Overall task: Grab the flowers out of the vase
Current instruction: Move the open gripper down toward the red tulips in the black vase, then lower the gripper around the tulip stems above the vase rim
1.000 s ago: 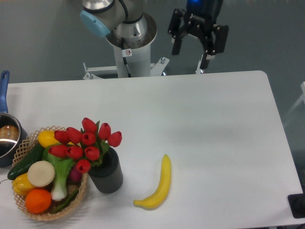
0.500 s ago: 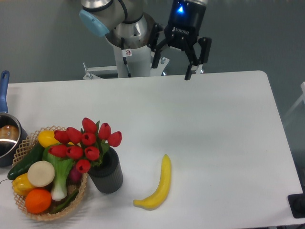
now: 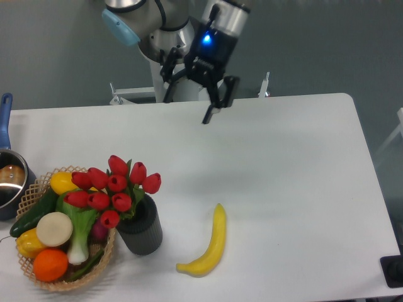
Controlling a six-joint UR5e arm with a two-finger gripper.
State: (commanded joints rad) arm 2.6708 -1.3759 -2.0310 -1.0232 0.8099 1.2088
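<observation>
The flowers (image 3: 114, 188), a bunch of red tulip buds with green leaves, stand in the vase (image 3: 141, 228), a short dark ribbed cup near the table's front left. My gripper (image 3: 187, 107) hangs open over the table's far edge, well up and to the right of the flowers. Its fingers (image 3: 208, 114) hold nothing between them.
A wicker basket (image 3: 38, 189) with vegetables and fruit touches the vase's left side. A steel pot (image 3: 11, 179) with a blue handle sits at the left edge. A banana (image 3: 210, 245) lies right of the vase. The robot base (image 3: 171, 69) stands behind the table.
The gripper has swung left and downward from behind the table's far edge toward the table, tilting as it came. It stays open. Flowers and vase have not moved.
</observation>
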